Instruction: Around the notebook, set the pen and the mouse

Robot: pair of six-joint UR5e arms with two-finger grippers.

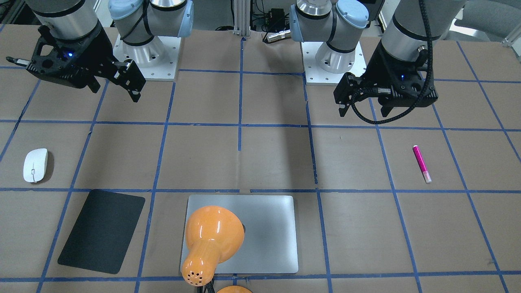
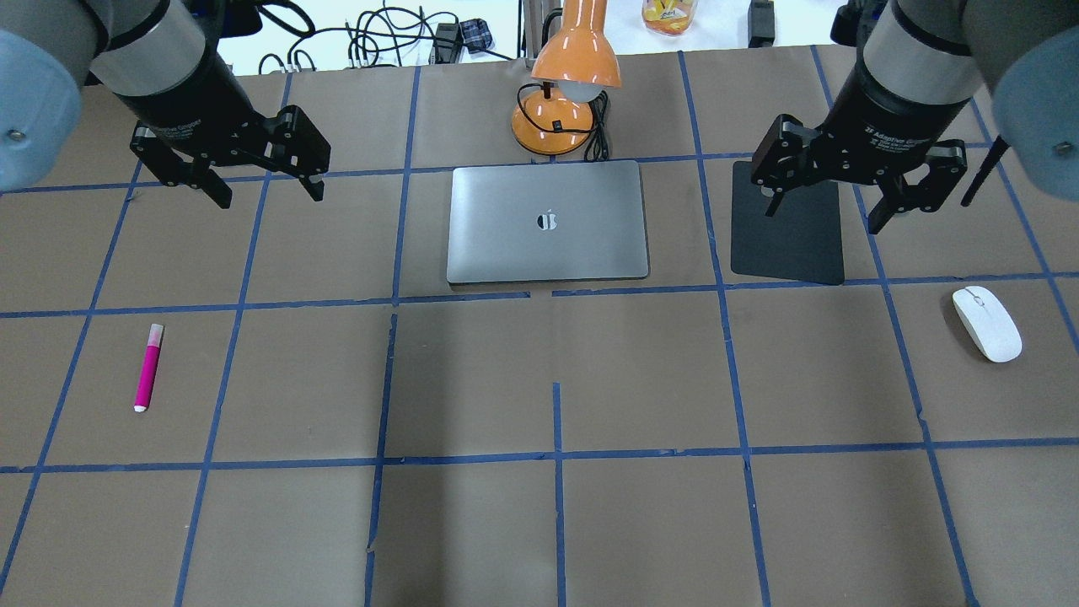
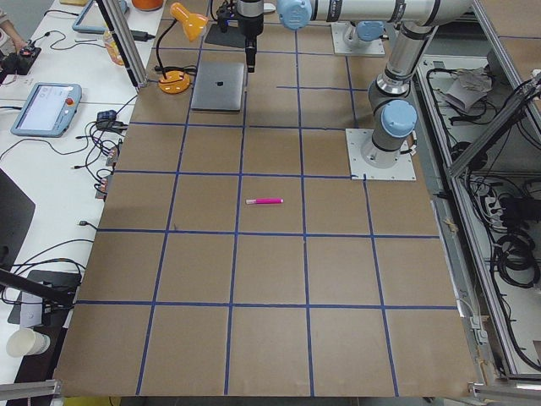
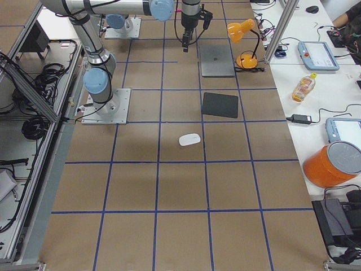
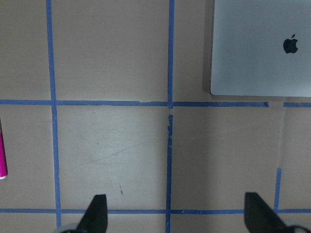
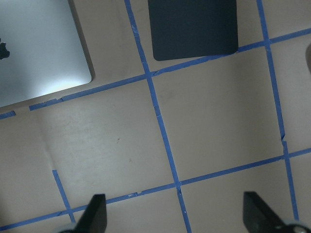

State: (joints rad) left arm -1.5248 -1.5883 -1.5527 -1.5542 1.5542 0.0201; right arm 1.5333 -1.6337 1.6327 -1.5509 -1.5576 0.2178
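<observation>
The silver-grey notebook (image 2: 548,221) lies shut at the table's far middle, also seen in the front view (image 1: 268,232). The magenta pen (image 2: 149,367) lies on the brown paper at the left, nearer the robot than my left gripper (image 2: 270,196), which hangs open and empty above the table. The pen's edge shows at the left wrist view's border (image 5: 2,155). The white mouse (image 2: 986,324) rests at the far right, apart from my right gripper (image 2: 822,217), which hovers open and empty over bare brown paper. Both wrist views show wide-spread fingers (image 5: 95,213) (image 6: 95,213) above bare paper.
A thin black mat (image 2: 788,223) lies right of the notebook. An orange desk lamp (image 2: 565,84) stands behind the notebook, its shade leaning over it (image 1: 211,240). Blue tape lines grid the brown table cover (image 2: 556,379).
</observation>
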